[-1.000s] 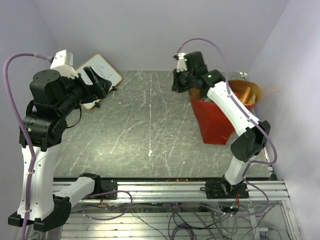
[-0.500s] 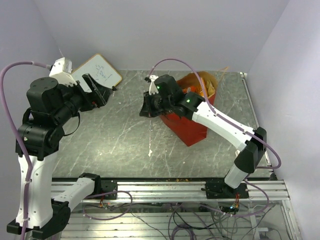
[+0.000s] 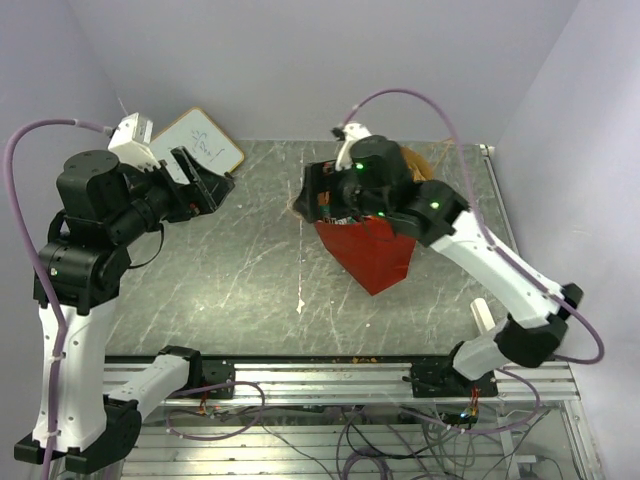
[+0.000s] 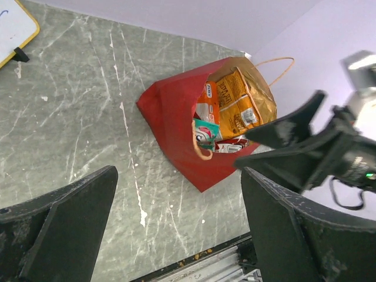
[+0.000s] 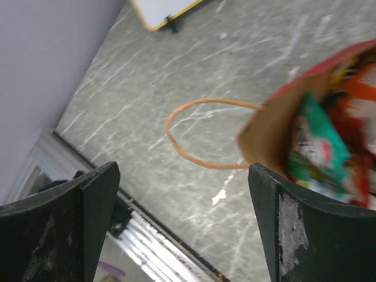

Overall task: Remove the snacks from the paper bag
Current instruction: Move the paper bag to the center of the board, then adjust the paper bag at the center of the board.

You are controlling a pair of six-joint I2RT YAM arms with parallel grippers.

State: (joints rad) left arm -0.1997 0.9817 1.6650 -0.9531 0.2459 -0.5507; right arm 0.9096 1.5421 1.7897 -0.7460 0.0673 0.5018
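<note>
Fingers on right gripper were spread, empty; snacks in bag sat just toward counter's right edge; left gripper spread, farther.

My red paper bag stands upright on the bench, its brown mouth gaping and one tan handle loop splayed outward. The snacks sit crammed inside: orange packets above, a teal packet near the lip.

Shells on left arm and right arm: white links, black joint housings. One lilac cable loops off each wrist. Two green LEDs lit on right arm. Both left gripper and right gripper: matte black wedge fingers, right pair scuffed grey. Left wrist carries a white camera box.
</note>
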